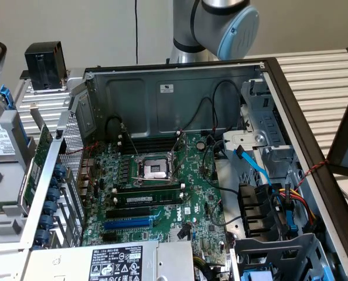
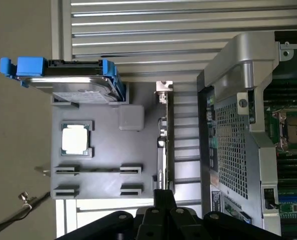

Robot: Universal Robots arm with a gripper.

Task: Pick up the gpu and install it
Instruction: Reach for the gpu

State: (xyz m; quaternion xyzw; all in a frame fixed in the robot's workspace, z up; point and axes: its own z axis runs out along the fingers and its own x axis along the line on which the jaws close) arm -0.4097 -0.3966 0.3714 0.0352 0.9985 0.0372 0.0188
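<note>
The open computer case (image 1: 162, 96) is cut off by the exterior view's lower edge, and the arm (image 1: 221, 23) by its top edge at a blue-capped joint. In the gray tray (image 2: 106, 152) beside the case the gpu (image 2: 163, 135) is stood edge-on, directly beyond the closed-together fingers of the gripper (image 2: 163, 195); contact cannot be judged.

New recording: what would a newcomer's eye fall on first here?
The open computer case with its large green motherboard sits mid-frame in the exterior view, the robot arm's blue-capped joint above its far wall. In the wrist view, a grey tray beside the case holds a blue-railed hard drive and a processor chip; the gpu stands on edge along its side, the shut gripper close to its end.
</note>
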